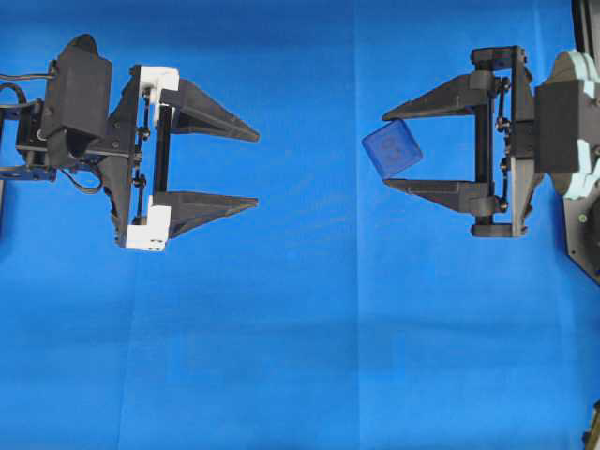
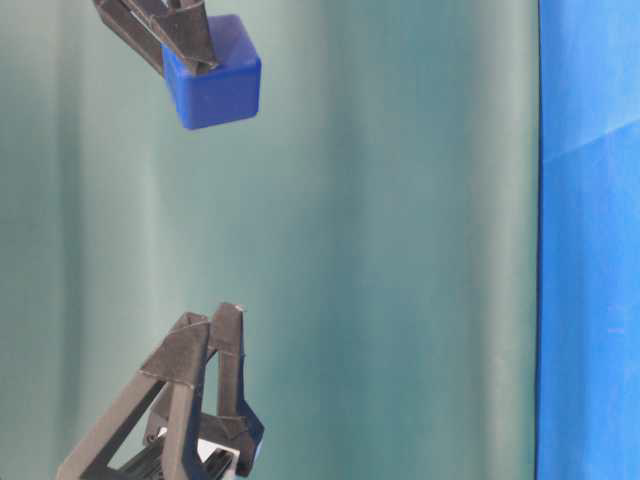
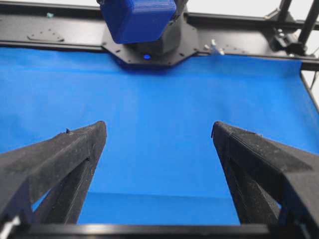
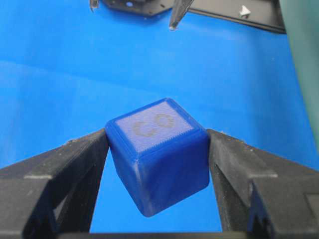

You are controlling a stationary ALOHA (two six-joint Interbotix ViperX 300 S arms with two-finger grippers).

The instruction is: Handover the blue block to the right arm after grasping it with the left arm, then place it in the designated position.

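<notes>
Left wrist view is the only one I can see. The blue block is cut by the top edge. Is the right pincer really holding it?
Observer: Yes. In the right wrist view both fingers press on opposite sides of the blue block.
Operator: Is the block sitting straight?
Observer: No, it is tilted; the overhead view shows it rotated between the tips of the right pincer.
Operator: Does it touch the cloth?
Observer: No. The table-level view shows it in the air, clear of the blue cloth.
Operator: And my left pincer?
Observer: The left pincer is open and apart from the block.
</notes>
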